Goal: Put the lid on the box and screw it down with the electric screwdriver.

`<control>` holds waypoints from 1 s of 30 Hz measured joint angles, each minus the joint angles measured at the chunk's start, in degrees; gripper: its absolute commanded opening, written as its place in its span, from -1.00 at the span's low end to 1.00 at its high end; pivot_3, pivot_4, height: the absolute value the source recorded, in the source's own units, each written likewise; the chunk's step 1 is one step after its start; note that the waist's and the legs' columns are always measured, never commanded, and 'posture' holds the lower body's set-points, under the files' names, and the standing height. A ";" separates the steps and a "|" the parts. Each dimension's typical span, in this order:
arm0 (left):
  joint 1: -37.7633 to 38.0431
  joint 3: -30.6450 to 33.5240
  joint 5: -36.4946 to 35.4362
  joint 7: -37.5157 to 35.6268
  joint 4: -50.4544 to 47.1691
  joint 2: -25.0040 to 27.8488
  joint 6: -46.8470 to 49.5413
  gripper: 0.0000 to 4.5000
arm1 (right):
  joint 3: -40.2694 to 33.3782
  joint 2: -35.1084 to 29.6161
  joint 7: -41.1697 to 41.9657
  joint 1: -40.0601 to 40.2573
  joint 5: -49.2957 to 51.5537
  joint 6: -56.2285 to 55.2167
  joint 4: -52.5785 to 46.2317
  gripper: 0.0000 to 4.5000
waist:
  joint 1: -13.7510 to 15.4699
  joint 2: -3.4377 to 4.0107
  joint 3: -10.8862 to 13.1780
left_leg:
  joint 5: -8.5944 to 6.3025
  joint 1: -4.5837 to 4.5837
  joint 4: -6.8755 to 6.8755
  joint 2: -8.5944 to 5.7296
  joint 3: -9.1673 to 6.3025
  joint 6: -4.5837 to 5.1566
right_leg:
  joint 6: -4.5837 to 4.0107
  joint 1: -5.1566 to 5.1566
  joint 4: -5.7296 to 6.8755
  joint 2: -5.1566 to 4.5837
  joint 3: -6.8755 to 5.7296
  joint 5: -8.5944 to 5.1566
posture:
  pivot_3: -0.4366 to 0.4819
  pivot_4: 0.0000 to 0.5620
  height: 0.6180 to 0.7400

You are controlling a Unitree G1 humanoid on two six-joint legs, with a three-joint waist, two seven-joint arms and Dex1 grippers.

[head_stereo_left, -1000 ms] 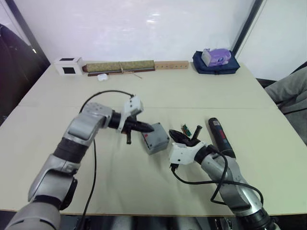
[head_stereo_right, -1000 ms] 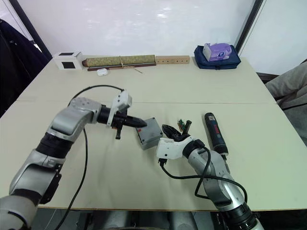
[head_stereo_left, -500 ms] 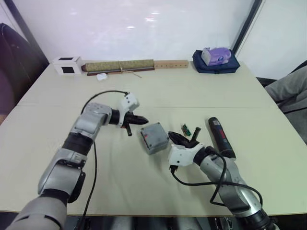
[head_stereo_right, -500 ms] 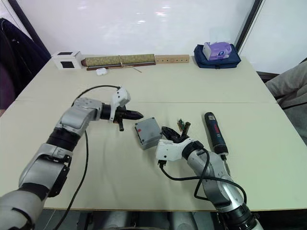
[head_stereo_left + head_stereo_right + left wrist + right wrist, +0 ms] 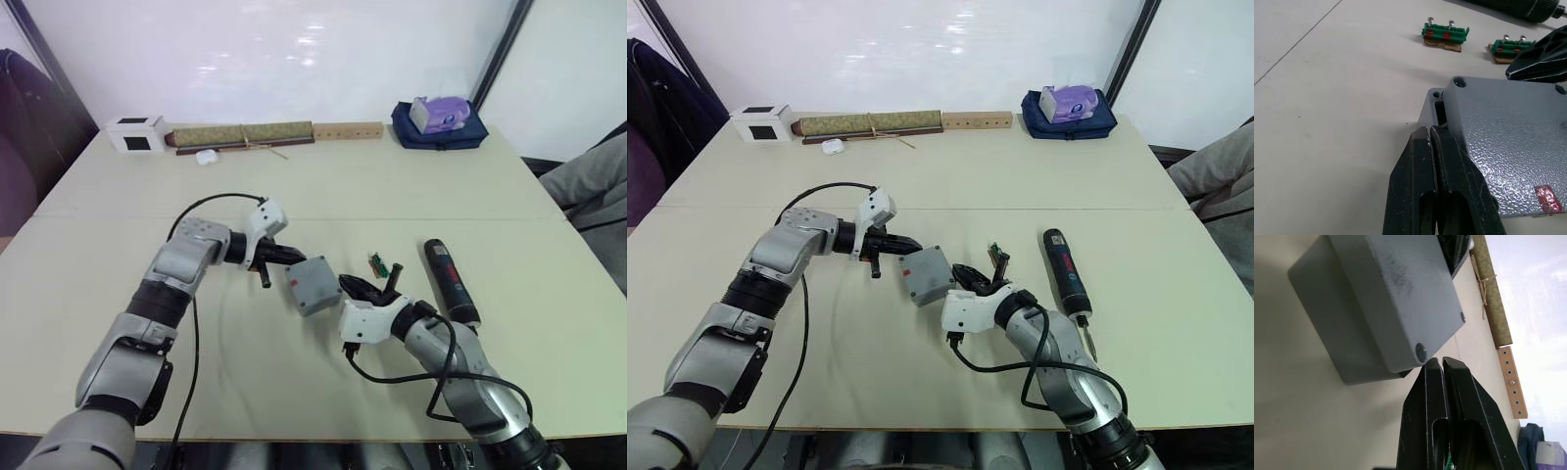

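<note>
Two grippers are pressing in on the grey assembly near the middle of the table [image 5: 118, 196]: the lid [image 5: 311, 282], with its small red mark facing up, is sitting on the box [image 5: 1342, 352], slightly askew so that a corner of the box's rim is peeking out from under it in the left wrist view. The left gripper [image 5: 1433, 134] is coming in from the robot's left with its two black fingers clenched together, their tips resting against that exposed corner where lid and box are meeting. The right gripper [image 5: 1438, 363] is reaching from the opposite side, its fingers likewise squeezed together with nothing between them, their tips touching the lid's corner just beside a screw hole. The electric screwdriver [image 5: 1063, 280] is lying flat on the table to the robot's right of the box, well apart from both grippers, its red label showing and its thin metal bit pointing toward the near edge. Two small green plastic blocks holding upright screws are lying between the box and the screwdriver. Along the far edge of the table a white cube [image 5: 136, 134], a long rolled mat [image 5: 243, 134], a wooden strip with holes [image 5: 349, 130] and a dark blue pouch [image 5: 439, 127] with a purple item on top are sitting.
</note>
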 measured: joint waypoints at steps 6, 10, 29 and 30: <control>-0.21 0.65 0.47 2.04 2.98 0.02 -1.80 -1.00 | -4.65 -1.86 -1.12 0.10 0.17 2.27 0.13 -0.97 | 0.20 -0.01 0.02 | 0.00 -0.01 0.00 -0.01 0.00 0.00 | 0.00 0.01 -0.01 -0.03 0.00 0.00 | -0.05 -0.47 1.00; -0.27 1.55 0.43 1.91 3.33 0.06 -2.07 -1.00 | -11.16 0.00 3.01 4.33 9.30 8.33 -7.02 -0.97 | 0.21 -0.02 0.03 | 0.00 -0.03 -0.01 0.02 -0.04 0.00 | 0.00 0.00 -0.01 0.01 -0.01 0.00 | -0.05 -0.47 1.00; -1.89 1.74 -0.04 -2.36 3.43 0.15 -0.63 -1.00 | -4.69 1.40 13.22 6.23 40.43 31.99 -16.30 -0.97 | 0.04 0.00 0.09 | 0.00 -0.02 -0.01 0.07 -0.03 0.00 | 0.00 -0.02 0.00 0.01 -0.03 0.00 | -0.05 -0.47 1.00; -1.86 1.74 -0.04 -2.36 3.14 0.24 -0.50 -1.00 | -4.45 1.39 12.73 6.14 40.37 31.41 -15.84 -0.97 | 0.04 0.00 0.10 | 0.00 -0.02 -0.01 0.07 -0.03 0.00 | 0.00 -0.02 0.00 0.01 -0.03 0.00 | -0.05 -0.47 1.00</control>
